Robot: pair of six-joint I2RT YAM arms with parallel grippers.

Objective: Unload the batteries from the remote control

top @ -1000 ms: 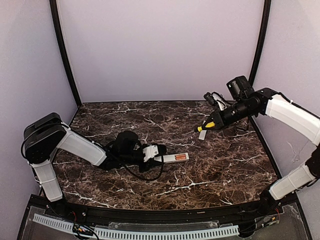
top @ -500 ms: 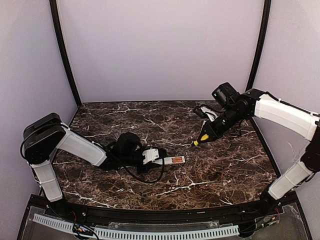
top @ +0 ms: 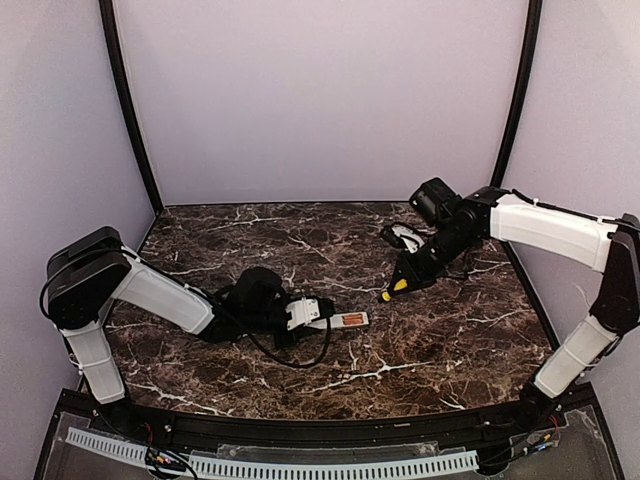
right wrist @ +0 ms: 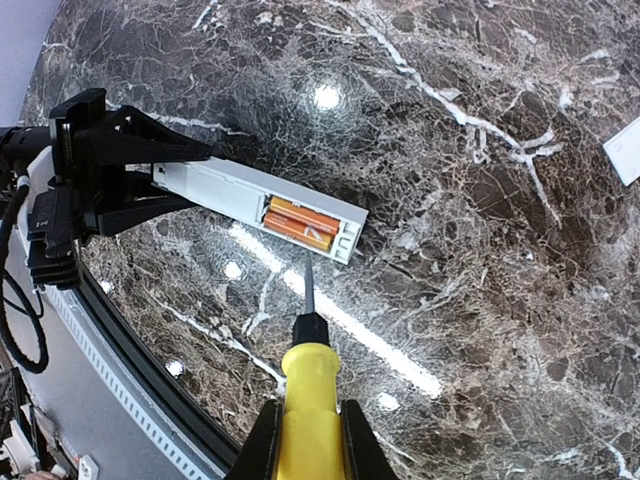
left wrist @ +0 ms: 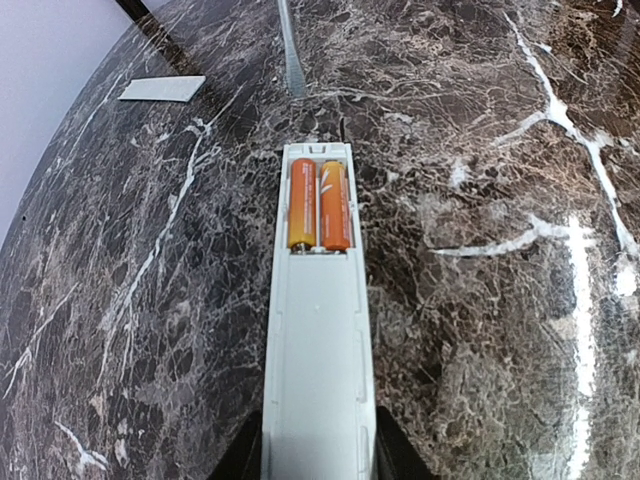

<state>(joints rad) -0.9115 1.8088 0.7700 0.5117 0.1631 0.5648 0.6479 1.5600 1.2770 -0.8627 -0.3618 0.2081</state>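
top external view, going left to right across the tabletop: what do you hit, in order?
left gripper → remote control that it clamps → batteries in the remote's open right end → yellow-handled screwdriver → right gripper holding that screwdriver

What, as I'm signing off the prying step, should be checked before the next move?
1. Compartment open: ok; both batteries lie exposed in the remote control.
2. Remote steadied: ok; left gripper clamps its near end.
3. Tool secured: ok; right gripper is shut on the screwdriver.
4. Tip at the batteries: not ok; it stops short of the remote.
5. Cover strip out of the way: ok.
6. Tip height above the table: cannot tell.
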